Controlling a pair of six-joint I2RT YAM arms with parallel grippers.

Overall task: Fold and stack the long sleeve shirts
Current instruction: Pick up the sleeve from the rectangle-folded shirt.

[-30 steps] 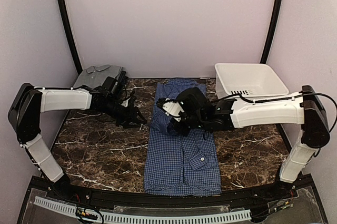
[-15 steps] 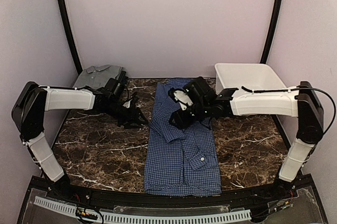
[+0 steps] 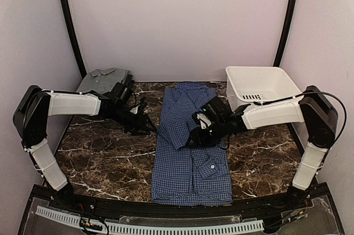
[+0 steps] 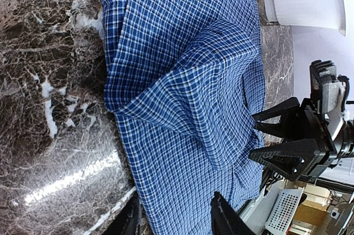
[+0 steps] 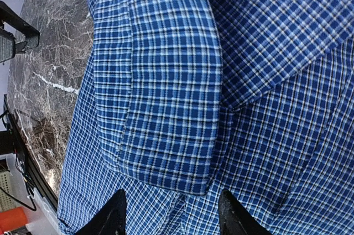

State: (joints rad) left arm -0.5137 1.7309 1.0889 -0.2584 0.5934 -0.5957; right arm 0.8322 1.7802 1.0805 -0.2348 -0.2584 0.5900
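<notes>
Your dark marbled table (image 3: pixel 105 157) carries the blue check shirt (image 3: pixel 191 163) laid down its middle from far to near, the grey shirt (image 3: pixel 102 77) at the far left corner, and the white tub (image 3: pixel 260 83) far right.

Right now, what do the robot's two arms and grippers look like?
Both arms match: the left arm and right arm each have a long white shell link between bulky black joints. The left gripper and right gripper are black, each with two tapered, pointed fingers. A thin black cable runs along the top of the right arm.
</notes>
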